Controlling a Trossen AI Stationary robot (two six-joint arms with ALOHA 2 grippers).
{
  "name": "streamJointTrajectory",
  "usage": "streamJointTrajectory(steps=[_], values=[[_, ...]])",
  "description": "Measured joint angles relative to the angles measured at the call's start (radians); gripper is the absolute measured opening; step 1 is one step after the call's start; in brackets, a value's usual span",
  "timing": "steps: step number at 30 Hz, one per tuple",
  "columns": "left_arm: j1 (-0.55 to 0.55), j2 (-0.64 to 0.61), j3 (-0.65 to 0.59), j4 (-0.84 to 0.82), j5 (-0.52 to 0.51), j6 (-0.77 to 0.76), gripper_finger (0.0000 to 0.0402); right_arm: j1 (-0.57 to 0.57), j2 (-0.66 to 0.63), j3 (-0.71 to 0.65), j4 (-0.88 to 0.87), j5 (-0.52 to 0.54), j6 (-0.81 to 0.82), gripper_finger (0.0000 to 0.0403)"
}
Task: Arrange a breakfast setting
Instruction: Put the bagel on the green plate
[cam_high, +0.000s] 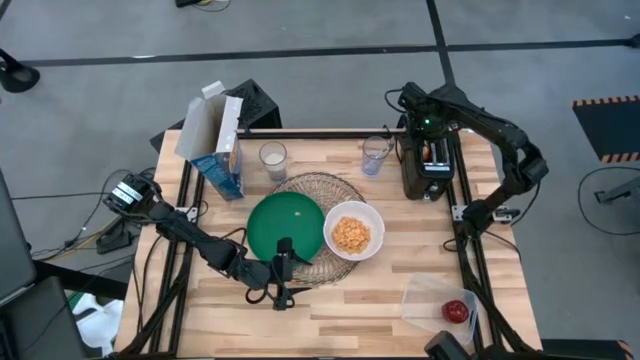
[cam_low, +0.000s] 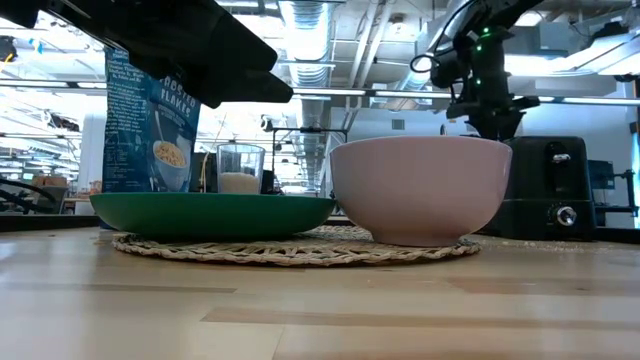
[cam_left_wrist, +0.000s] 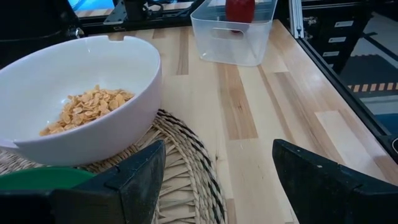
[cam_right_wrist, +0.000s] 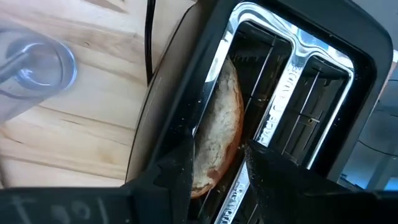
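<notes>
The round straw mat lies mid-table and bears the green plate and the white bowl of orange cereal. My left gripper is open and empty, low at the mat's near rim. My right gripper reaches down over the black toaster at the far right. It is part open around the pale bagel, which stands in a slot. A glass of milk and a clear glass stand at the back. The red apple lies in the clear tub. My right gripper has the bagel's upper edge between its two parted fingers, one beside each flat face. The fingers come from above, pointing down into the slot. The bagel stands upright on edge, its lower part still inside the toaster.
A blue cereal box stands at the far left of the table, behind the plate. The toaster's cord runs beside the clear glass. Bare wood lies along the near edge between my left gripper and the tub.
</notes>
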Motion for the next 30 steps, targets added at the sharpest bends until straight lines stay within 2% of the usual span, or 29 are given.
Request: streamJointTrajectory(steps=[23, 30], values=[[0.0, 0.0, 0.0, 0.0, 0.002, 0.002, 0.0281, -0.024, 0.011, -0.004, -0.021, -0.003, 0.022, 0.0147], [0.0, 0.0, 0.0, -0.003, 0.002, 0.002, 0.0281, -0.013, 0.011, -0.004, 0.018, -0.042, 0.0, 0.0147]])
